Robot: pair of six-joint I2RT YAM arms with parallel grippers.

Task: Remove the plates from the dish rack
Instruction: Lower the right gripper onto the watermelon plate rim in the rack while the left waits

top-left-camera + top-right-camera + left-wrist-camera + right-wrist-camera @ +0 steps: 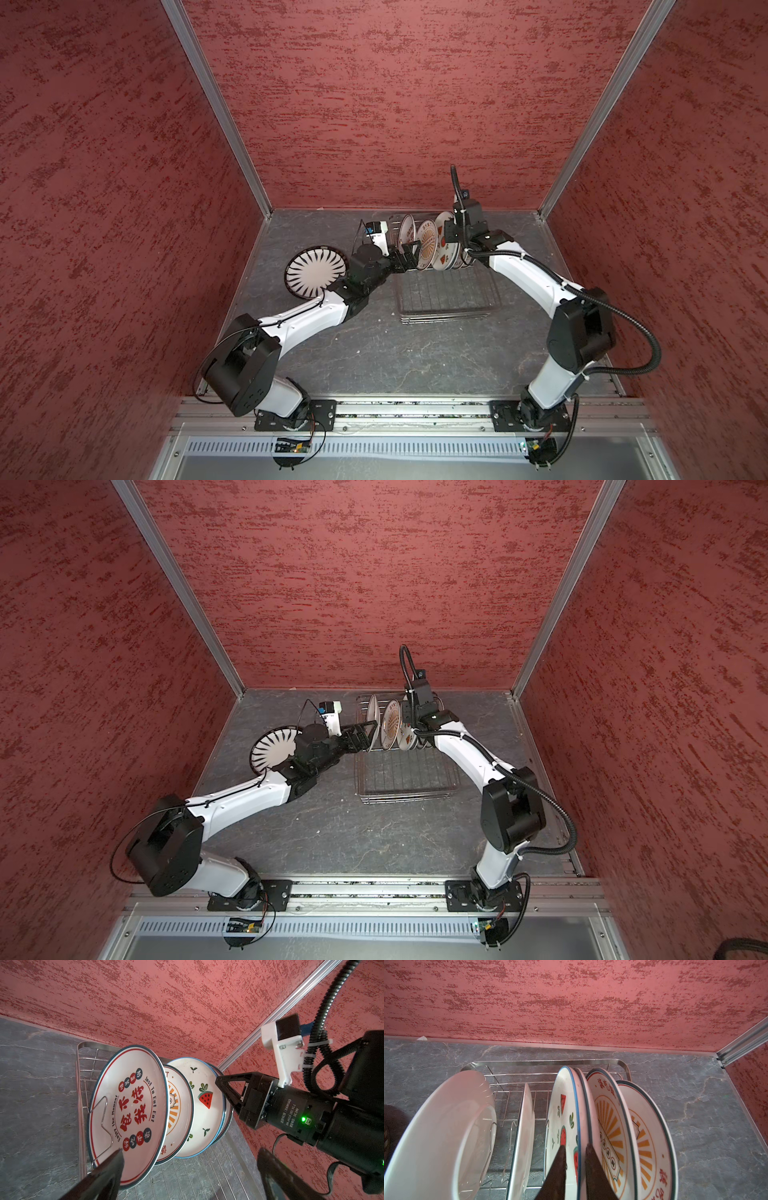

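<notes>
You are seeing only the dark tips of your right claw [575, 1147] in its wrist view, the rest being cut off at the frame edge. They are sitting close together, straddling the blue rim of the watermelon plate [563, 1118], one on the printed face and one behind it. In both top views the wrist is covering that spot. Your left claw [190, 1152] is gaping wide and holding nothing, its two blurred tips hanging just in front of the red-character plate [128, 1113] at the row's left end. Six glossy round plates are standing on edge and leaning together at the far end of the dish rack [446, 293], a silver wire grid with a flat band rim and bent prongs. Behind the watermelon plate a dark-rimmed plate is showing only its thin edge, so its print is staying unreadable. Past it a sunburst plate [610, 1126] is crowding against another like it. A black-striped plate [309, 270] is lying flat on the grey, veined, stone-look counter [415, 361] left of the rack, its near side hiding under your left arm. Rough, mottled red walls [374, 104] are closing in the cell.
</notes>
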